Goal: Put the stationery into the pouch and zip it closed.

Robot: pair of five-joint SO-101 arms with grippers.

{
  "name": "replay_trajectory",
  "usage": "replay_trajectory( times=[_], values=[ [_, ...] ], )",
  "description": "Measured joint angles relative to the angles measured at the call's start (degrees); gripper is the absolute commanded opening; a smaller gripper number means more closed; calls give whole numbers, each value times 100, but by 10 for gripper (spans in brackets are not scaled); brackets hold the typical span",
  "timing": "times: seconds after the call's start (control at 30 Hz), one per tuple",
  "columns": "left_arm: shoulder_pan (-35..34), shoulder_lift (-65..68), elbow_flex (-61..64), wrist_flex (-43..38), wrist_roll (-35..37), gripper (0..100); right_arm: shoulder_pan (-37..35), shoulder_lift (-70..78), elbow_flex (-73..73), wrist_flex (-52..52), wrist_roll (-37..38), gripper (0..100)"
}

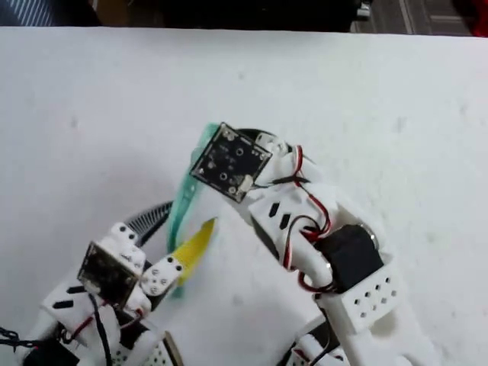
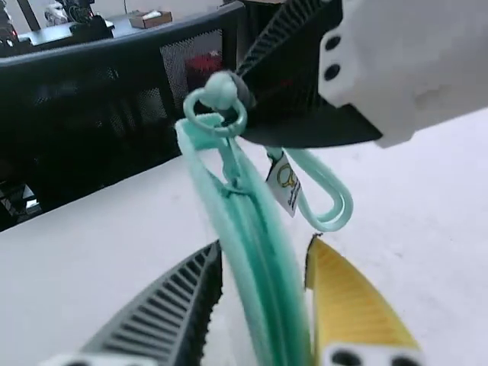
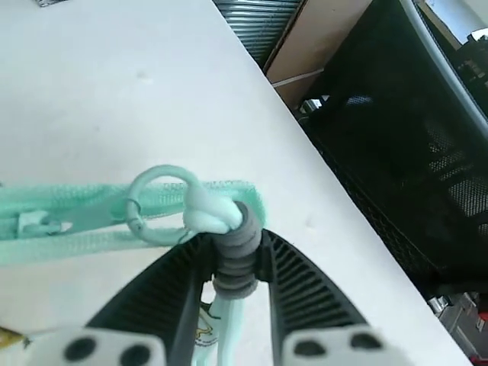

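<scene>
Right gripper (image 3: 235, 242) clamped tight on the zipper pull (image 3: 200, 210): both black ribbed fingers (image 3: 164, 301) pinch the grey ribbed sleeve (image 3: 232, 276) at the pull's base. The pale ball end and ring (image 3: 156, 200) poke out just past the fingertips. Left gripper (image 2: 263, 258) is set narrow, holding the pouch (image 2: 229, 200) on edge between its black ribbed finger (image 2: 164, 309) and yellow finger (image 2: 347, 313). The black one touches the mint fabric; the yellow one is right against the other side.

In the high view the mint pouch lies on the white table (image 1: 381, 91), a little toward 8 o'clock from centre. Its long axis runs roughly 12 to 6 o'clock. The right arm comes in from 5 o'clock and its gripper sits at the pouch's 12 o'clock end, under its own camera board (image 1: 229, 162). The left arm comes in from 7 o'clock and grips the pouch's 6 o'clock half.

A mint carry loop (image 2: 329, 200) and a small printed tag (image 2: 284, 181) hang off the pouch near the pull end. Can't tell if the zip is fully closed. A black mesh chair (image 3: 412, 145) stands beyond the table edge.
</scene>
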Motion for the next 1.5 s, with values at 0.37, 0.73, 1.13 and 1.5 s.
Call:
replay_trajectory(
  times=[0.37, 0.73, 1.13, 1.5],
  values=[
    [0, 0, -158, 0, -44, 24, -88, 70, 9, 88, -202, 16],
    [448, -18, -185, 79, -273, 21, -334, 79, 35, -791, -211, 16],
    [563, 35, -141, 88, -413, 20, 431, -9, 237, -888, -97, 16],
    [501, -18, 325, -404, -440, 20, 738, 237, 484, -1547, 79, 15]
  ],
)
